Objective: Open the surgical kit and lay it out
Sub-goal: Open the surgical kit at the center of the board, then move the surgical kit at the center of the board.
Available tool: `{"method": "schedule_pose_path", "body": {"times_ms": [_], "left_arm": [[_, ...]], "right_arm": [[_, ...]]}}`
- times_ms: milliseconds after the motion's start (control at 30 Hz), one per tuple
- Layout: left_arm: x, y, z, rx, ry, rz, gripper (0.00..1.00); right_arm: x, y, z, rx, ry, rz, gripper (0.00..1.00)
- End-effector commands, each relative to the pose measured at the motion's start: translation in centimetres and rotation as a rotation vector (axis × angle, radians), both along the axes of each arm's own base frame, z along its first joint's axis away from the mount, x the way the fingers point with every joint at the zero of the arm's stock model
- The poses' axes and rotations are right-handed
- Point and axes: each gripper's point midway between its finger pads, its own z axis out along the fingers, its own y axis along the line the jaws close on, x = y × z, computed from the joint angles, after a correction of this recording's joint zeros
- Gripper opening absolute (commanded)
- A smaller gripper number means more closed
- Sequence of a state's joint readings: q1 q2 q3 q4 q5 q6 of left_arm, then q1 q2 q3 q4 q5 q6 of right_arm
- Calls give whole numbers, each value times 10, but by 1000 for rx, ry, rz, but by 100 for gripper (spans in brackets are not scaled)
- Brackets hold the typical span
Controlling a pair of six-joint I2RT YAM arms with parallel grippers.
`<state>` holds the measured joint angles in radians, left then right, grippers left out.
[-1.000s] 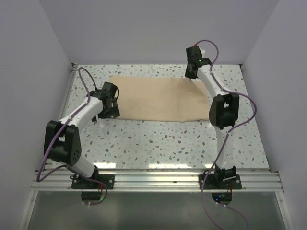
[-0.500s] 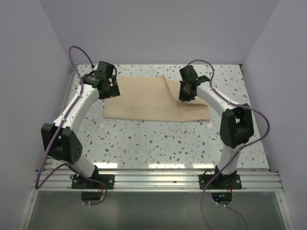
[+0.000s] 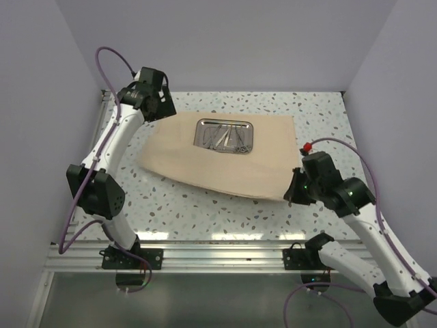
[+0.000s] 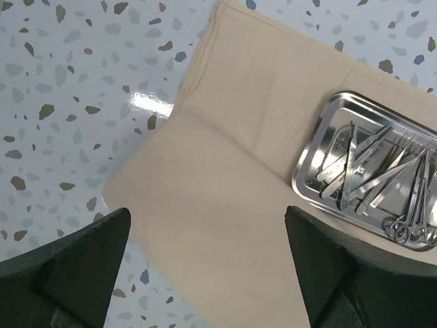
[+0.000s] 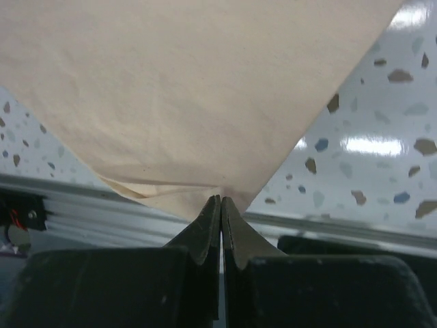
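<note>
The right gripper (image 5: 220, 199) pinches the near right corner of the cloth (image 3: 205, 164), which lies spread on the table (image 3: 198, 208). The left gripper (image 4: 206, 213) hangs spread wide above its far left part. A steel tray (image 4: 322, 140) with instruments (image 4: 372, 171) sits on the cloth's far half.

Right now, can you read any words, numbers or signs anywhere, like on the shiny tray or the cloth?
None: no words, numbers or signs can be read in any view.
The cloth wrap is plain beige.
The steel tray and the instruments in it show no marks that can be read.
The table has only coloured specks, no writing.
</note>
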<state>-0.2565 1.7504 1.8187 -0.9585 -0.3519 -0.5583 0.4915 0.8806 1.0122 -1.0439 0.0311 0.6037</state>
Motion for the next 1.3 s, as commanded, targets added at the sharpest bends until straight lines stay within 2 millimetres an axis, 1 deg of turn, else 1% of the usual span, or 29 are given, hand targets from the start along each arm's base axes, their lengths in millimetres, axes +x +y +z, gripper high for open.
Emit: {"method": "schedule_pose_path", "body": {"times_ms": [0,33,100,133,267,300,333,367,400,500,600,633,700,733,800,833,867,900,933,967,1000,1033,1067,1100,1133,1167,1200,1233,1267], "left_arm": [[-3,-6,-4,-44,-6,11,99],[-3,-6,-5,-45,-6,15,99],[-4,-6,-7,-41,1,18,99],[-4,-6,-8,-40,4,21,99],[-2,-6,-3,-38,-7,22,99],[-2,-5,-3,-33,-6,22,99],[-2,-5,-5,-29,-3,23,99],[-2,-4,-6,-24,2,26,99],[-3,-3,-8,-22,4,27,99],[-4,-1,-17,0,30,27,99],[-4,4,-24,31,42,29,99],[-3,5,-26,44,47,19,99],[0,8,-29,57,49,6,99],[4,8,-29,68,43,-15,99],[8,12,-35,55,50,-25,99],[13,14,-38,51,49,-34,99],[15,14,-40,33,51,-43,100],[21,21,-40,22,36,-32,99],[24,24,-41,21,35,-37,100],[27,25,-42,6,35,-40,99],[30,35,-44,2,36,-24,99],[34,39,-49,2,45,-30,99],[37,40,-51,-11,47,-35,99],[43,49,-53,-17,40,-26,99],[46,52,-62,-13,57,-37,99],[49,53,-66,-25,61,-45,99],[55,60,-68,-30,51,-37,99],[62,63,-76,-30,57,-46,99],[68,61,-80,-50,52,-63,99]], "right_arm": [[-72,-27,-20,-47,203,15,0],[-84,-35,-22,-65,225,11,0],[-96,-43,-21,-66,210,19,0],[-109,-47,-24,-77,251,32,0],[-141,-55,-30,-83,330,82,0],[-145,-57,-32,-87,334,98,10],[-148,-56,-35,-87,351,108,38],[-148,-57,-35,-86,349,105,59],[-145,-59,-35,-97,346,72,98],[-135,-64,-31,-138,349,4,98],[-105,-53,-11,-117,267,-20,99],[-86,-45,6,-90,201,-27,98],[-66,-37,19,-72,148,-34,98],[-45,-30,34,-53,68,-38,98],[-14,-25,38,-104,39,-30,99],[11,-22,52,-116,-46,-51,98],[32,-17,46,-161,-29,-46,98],[48,-16,47,-193,-53,-30,99],[73,-7,59,-177,-106,-29,98],[98,-11,46,-184,-55,-57,98],[114,-10,41,-151,-24,-60,98],[135,-10,49,-93,-37,-86,98],[153,-22,47,-40,-15,-133,98],[173,-27,27,-53,34,-157,97],[195,-32,38,-52,-15,-180,96],[210,-43,33,-77,-12,-214,96],[227,-46,11,-106,36,-216,96],[246,-51,19,-116,16,-231,96],[257,-59,15,-132,26,-253,96]]}}
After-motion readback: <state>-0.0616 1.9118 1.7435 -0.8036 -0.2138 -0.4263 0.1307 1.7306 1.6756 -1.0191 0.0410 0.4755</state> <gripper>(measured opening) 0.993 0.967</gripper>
